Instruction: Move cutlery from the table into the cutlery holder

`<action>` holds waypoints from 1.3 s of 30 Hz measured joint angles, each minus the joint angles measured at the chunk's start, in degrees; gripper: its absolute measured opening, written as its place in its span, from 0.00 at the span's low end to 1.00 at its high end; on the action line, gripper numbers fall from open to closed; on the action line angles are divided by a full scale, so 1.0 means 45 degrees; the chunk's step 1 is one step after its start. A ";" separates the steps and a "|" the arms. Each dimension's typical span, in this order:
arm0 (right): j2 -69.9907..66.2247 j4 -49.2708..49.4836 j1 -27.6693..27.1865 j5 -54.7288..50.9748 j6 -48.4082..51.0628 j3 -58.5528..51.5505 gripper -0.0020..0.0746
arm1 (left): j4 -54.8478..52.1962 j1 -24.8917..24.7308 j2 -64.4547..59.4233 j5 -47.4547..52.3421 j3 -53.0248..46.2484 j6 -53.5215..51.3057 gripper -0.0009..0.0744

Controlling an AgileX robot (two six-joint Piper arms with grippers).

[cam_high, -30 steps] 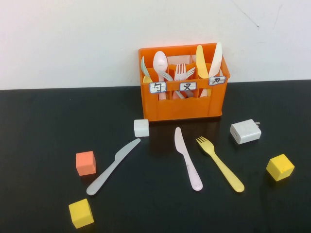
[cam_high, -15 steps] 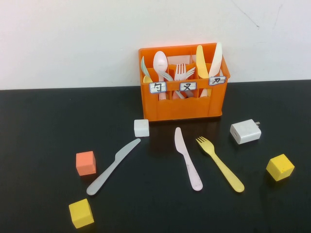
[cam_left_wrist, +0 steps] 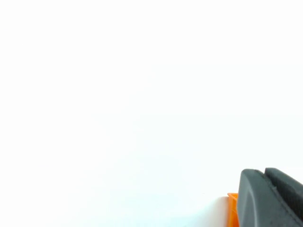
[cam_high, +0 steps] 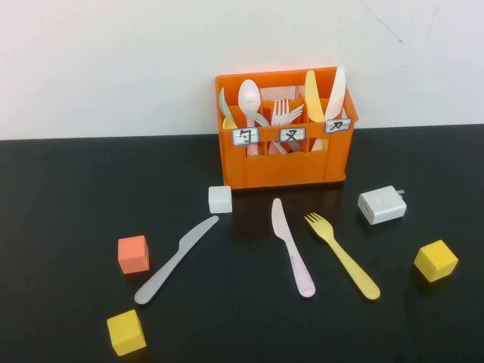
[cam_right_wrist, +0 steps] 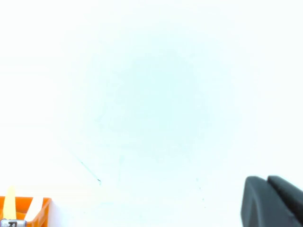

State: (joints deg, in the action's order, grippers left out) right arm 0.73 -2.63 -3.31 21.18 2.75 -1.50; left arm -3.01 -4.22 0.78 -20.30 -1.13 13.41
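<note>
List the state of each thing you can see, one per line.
cutlery holder: upright, holding cutlery
grey-white knife: flat on table
pale pink knife: flat on table
yellow fork: flat on table
left gripper: shut, raised, off the table
right gripper: shut, raised, off the table

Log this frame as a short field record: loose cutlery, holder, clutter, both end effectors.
on table: grey-white knife; pale pink knife; yellow fork
cutlery holder: orange, at the table's back, already stocked with cutlery
clutter: white charger; white cube; orange cube
left end effector: shut, raised, holding nothing
right end effector: shut, raised, holding nothing
</note>
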 joint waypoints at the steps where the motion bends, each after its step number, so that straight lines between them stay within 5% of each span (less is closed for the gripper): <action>1: 0.0000 0.0000 0.0000 0.0005 0.0000 0.0000 0.02 | 0.0000 0.0000 0.0000 0.0000 0.0000 0.0000 0.01; 17: 0.0000 0.0000 0.0000 -0.0384 0.0000 0.0027 0.02 | 0.0372 0.0000 0.0004 0.0444 0.0000 0.1306 0.01; 28: 0.0000 -0.0559 0.0000 -0.5300 0.0000 0.2283 0.02 | 0.0240 0.0000 -0.0227 0.3886 0.2433 0.1339 0.01; 39: -0.1755 -0.0568 0.0000 -0.9262 0.0000 0.3774 0.02 | 0.0343 0.0000 -0.3873 0.8218 0.4928 0.1399 0.01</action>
State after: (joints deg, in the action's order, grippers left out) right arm -7.17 -5.19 -3.31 -20.50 2.75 15.49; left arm -1.47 -4.22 -16.65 16.68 21.05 19.71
